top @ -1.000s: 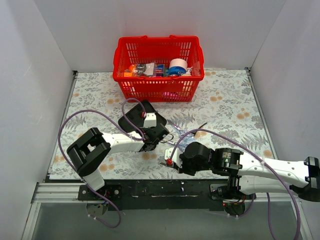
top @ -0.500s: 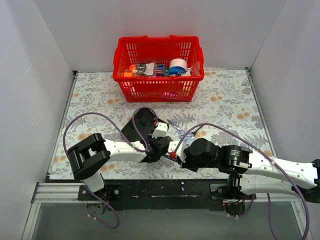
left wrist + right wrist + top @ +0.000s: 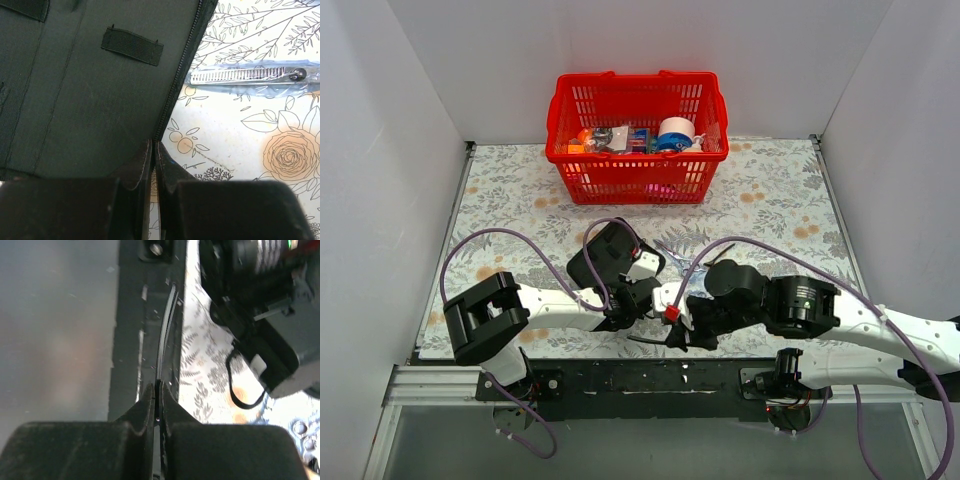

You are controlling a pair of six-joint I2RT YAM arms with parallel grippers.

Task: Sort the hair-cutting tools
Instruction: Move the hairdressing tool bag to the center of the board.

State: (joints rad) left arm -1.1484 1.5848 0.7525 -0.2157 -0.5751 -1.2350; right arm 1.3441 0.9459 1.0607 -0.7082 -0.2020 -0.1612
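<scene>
The right gripper (image 3: 156, 387) has risen well above the surface, clamping the one black comb (image 3: 166, 325). The left gripper (image 3: 154, 145) pinches the edge of the single pouch (image 3: 75, 100), with one pair of scissors (image 3: 245, 75) beside it.

White left arm (image 3: 555, 303) and right arm (image 3: 910, 335), bulky black joints (image 3: 485, 318), looping purple cables (image 3: 480, 238), small red tab (image 3: 672, 314), matte black pincer fingers (image 3: 132, 172).
</scene>
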